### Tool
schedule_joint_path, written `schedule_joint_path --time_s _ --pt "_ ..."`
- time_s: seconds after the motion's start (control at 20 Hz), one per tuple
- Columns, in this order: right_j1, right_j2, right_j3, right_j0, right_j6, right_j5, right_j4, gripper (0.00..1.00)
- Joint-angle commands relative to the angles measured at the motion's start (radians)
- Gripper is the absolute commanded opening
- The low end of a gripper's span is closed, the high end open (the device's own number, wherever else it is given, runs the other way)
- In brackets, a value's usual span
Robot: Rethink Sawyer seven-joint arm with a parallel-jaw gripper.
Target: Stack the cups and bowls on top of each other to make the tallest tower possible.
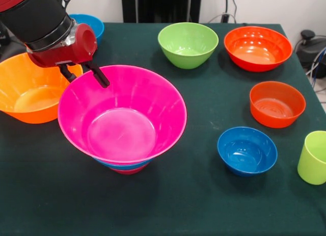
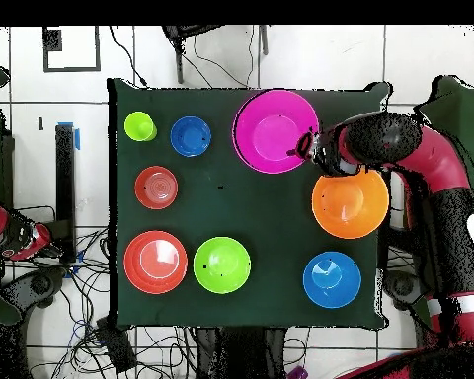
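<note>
The large pink bowl (image 1: 122,119) sits upright on a blue bowl (image 1: 119,164), which sits on a small crimson piece (image 1: 128,170); this pile stands left of centre in the front view. My gripper (image 1: 86,81) is at the pink bowl's far-left rim, its fingers (image 1: 99,75) spread, one inside the rim and one outside. In the overhead view the gripper (image 2: 308,148) is at the right edge of the pink bowl (image 2: 274,130). The lime cup (image 1: 313,157) stands alone at the right edge.
A large orange bowl (image 1: 30,90) lies close to the left of the pile, under the arm. A blue bowl (image 1: 87,22), green bowl (image 1: 187,44), large red-orange bowl (image 1: 257,47), medium red-orange bowl (image 1: 276,103) and small blue bowl (image 1: 247,150) stand apart.
</note>
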Motion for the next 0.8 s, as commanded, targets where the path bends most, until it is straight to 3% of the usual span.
schedule_joint_path --time_s 0.05,0.8 --pt "0.042 -0.035 -0.038 0.017 -0.215 0.079 -0.002 1.00" --pt "0.034 -0.036 -0.032 0.014 -0.214 0.087 0.000 1.00"
